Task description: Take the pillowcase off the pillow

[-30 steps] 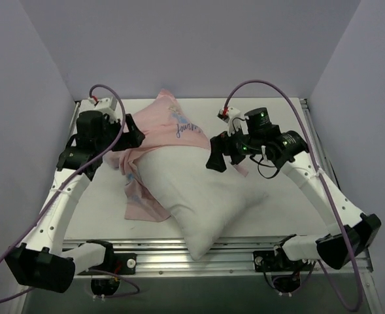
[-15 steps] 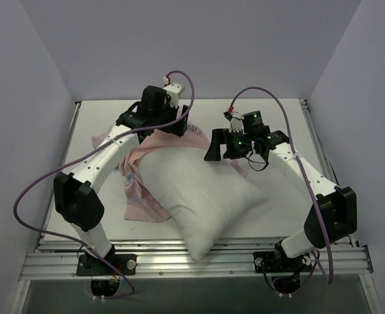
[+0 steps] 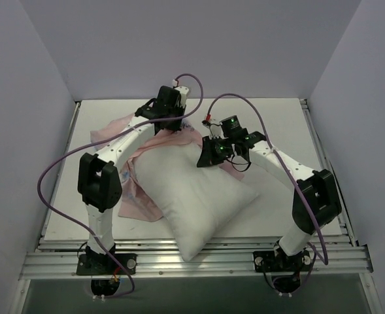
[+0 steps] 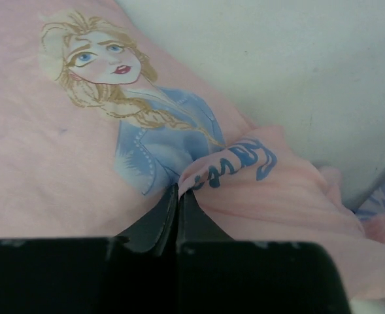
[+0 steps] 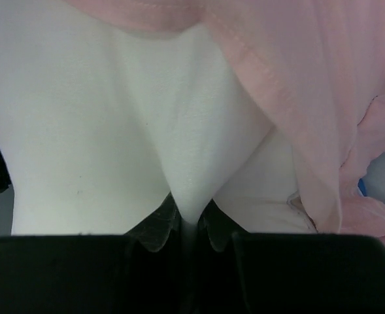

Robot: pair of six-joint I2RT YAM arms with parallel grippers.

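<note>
Pillow (image 3: 202,196) lies diagonally mid-counter (image 3: 280,121). Its near corner hangs over the near edge. Most of it is bare white.

Pillowcase (image 3: 138,199) is bunched over the pillow's far-left end and far edge. The rest spills onto the counter left of the pillow, pink side mostly up.

Left gripper (image 3: 168,125) is at the far end of the pillowcase, pointing down. In the left wrist view the gripper (image 4: 178,196) has its jaws together, clamped on a raised fold of the pillowcase (image 4: 48,163). The fold carries blue lettering. The princess print (image 4: 107,59) lies flat just beyond it, blonde braid and blue dress on pink cloth.

Right gripper (image 3: 206,156) is at the pillow's far edge, right of the left gripper and near it. In the right wrist view the gripper (image 5: 189,219) has its jaws closed on a pinch of white pillow (image 5: 114,118) fabric, which is pulled into a ridge between the fingers (image 5: 156,229). The pink pillowcase (image 5: 310,98) hem drapes over the pillow above and right of that pinch. It is just beside the gripper, not between the jaws.

So one gripper holds each item: left on cloth, right on cushion.
</note>
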